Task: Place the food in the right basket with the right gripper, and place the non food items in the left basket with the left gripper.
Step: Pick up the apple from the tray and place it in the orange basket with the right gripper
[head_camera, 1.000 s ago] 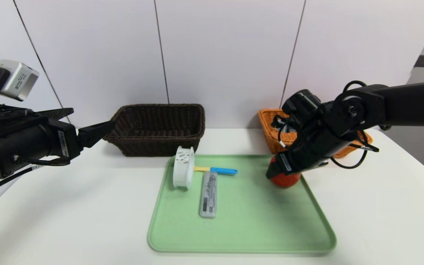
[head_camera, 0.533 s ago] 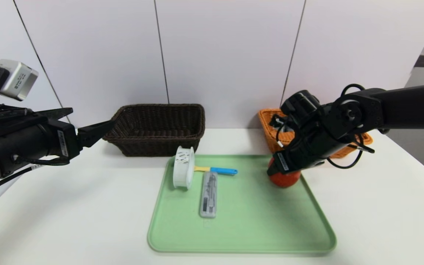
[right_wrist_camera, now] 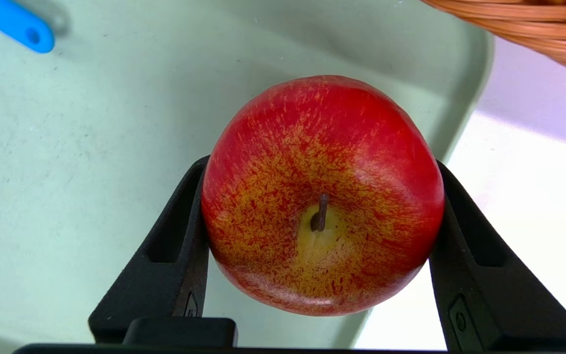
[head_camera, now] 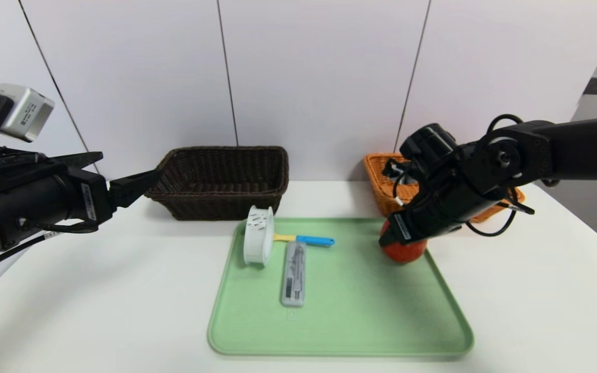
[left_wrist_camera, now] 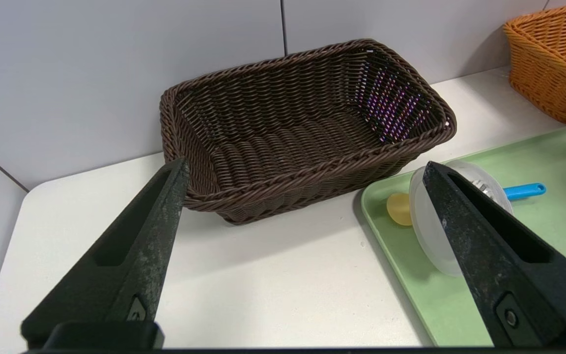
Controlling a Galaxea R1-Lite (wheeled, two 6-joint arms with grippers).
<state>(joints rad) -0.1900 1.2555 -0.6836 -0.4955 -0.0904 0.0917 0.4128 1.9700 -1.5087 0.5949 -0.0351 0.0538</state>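
Our right gripper [right_wrist_camera: 320,206] has just closed its jaws on the apple [right_wrist_camera: 322,191], at the tray's [head_camera: 340,321] far right corner beside the right basket [head_camera: 381,181]. We judge lifting comes next; our left gripper [left_wrist_camera: 302,246] waits open near the left basket [left_wrist_camera: 302,132].

Red, yellow-streaked apple [right_wrist_camera: 322,196] sits stem-up at the green tray's [head_camera: 340,311] right edge.

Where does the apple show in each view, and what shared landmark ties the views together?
Head view: apple at the green tray's far right edge, under the right gripper.
Left wrist view: not in it.
Right wrist view: apple at centre, clamped between the fingers.
Shared landmark: the blue handle.
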